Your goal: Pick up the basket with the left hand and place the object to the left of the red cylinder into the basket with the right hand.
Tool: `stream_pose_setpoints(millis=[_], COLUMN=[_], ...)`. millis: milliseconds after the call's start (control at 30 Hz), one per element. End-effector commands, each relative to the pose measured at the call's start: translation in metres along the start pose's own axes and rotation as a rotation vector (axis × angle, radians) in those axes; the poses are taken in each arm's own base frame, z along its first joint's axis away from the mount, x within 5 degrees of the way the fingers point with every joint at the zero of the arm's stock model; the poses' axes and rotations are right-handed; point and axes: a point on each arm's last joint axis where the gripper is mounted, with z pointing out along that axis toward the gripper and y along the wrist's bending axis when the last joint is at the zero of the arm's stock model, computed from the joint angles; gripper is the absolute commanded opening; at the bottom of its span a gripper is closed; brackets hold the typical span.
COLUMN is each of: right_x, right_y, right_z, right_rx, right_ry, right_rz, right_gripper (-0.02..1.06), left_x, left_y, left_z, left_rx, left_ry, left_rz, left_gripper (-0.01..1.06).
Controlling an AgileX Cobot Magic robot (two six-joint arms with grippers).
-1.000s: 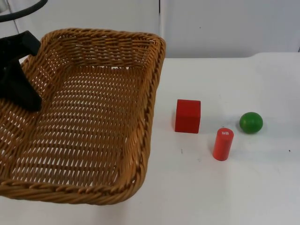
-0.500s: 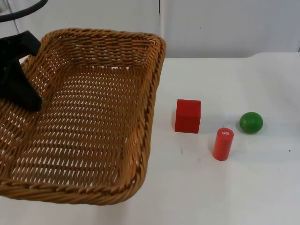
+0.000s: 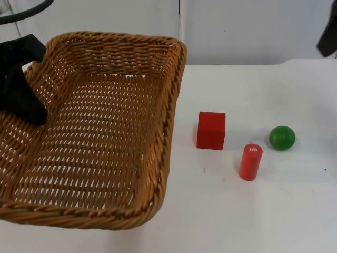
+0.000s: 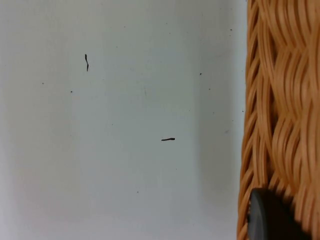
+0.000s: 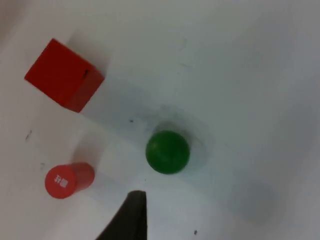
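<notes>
A large woven wicker basket [image 3: 100,132] takes up the left of the top view, raised off the table. My left gripper [image 3: 23,103] is shut on its left rim, and the same rim [image 4: 280,100] runs beside that gripper's fingertip [image 4: 270,220] in the left wrist view. A red cube [image 3: 211,130] stands left of the upright red cylinder [image 3: 250,162]. A green ball [image 3: 282,137] lies to the cylinder's right. My right gripper [image 5: 131,217] hangs above the table, over the cube [image 5: 62,75], cylinder [image 5: 67,180] and ball [image 5: 167,152]. The right arm [image 3: 328,36] enters at the upper right corner.
The white table [image 3: 253,211] runs back to the grey partition wall [image 3: 253,26]. Bare table [image 4: 125,125] with a few small dark specks lies under the held basket.
The right arm has come into the upper right corner of the top view. The basket and left gripper have stayed put, and the three objects have not moved.
</notes>
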Motion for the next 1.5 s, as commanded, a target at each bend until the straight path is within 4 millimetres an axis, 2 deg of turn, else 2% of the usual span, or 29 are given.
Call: stream_pose_setpoints(millis=[0, 33, 167, 200, 300, 567, 700, 833, 1300, 1467], right_x=[-0.007, -0.007, -0.008, -0.008, -0.007, -0.017, -0.029, -0.043, -0.05, -0.047], right_y=[0.009, 0.009, 0.012, 0.012, 0.015, 0.02, 0.036, 0.063, 0.099, 0.103], right_z=[0.024, 0.024, 0.057, 0.057, 0.08, 0.097, 0.105, 0.123, 0.173, 0.189], right_rx=[-0.016, -0.016, -0.038, -0.038, -0.093, -0.15, -0.174, -0.202, -0.24, -0.235], right_ry=[-0.012, -0.012, -0.001, -0.001, -0.014, -0.064, -0.071, -0.086, -0.084, -0.081], right_rz=[-0.091, -0.091, -0.149, -0.149, -0.212, -0.283, -0.357, -0.471, -0.643, -0.654], right_gripper=[1.05, 1.05, 1.05, 1.05, 1.05, 1.04, 1.01, 1.0, 0.98, 0.98], left_x=[-0.001, -0.001, -0.001, -0.001, -0.001, -0.001, -0.001, -0.001, -0.002, -0.001], left_y=[-0.004, -0.004, -0.004, -0.004, -0.005, -0.006, -0.006, -0.006, -0.007, -0.007], left_z=[-0.005, -0.005, -0.005, -0.005, -0.005, -0.005, -0.005, -0.005, -0.005, -0.005], left_rx=[0.024, 0.024, 0.027, 0.027, 0.035, 0.042, 0.043, 0.043, 0.053, 0.054], left_ry=[-0.023, -0.023, -0.025, -0.025, -0.028, -0.03, -0.031, -0.031, -0.035, -0.033], left_rz=[-0.01, -0.01, -0.012, -0.012, -0.019, -0.024, -0.026, -0.026, -0.034, -0.034], left_gripper=[0.0, 0.0, 0.0, 0.0, 0.0, 0.0, 0.0, 0.0, 0.0, 0.0])
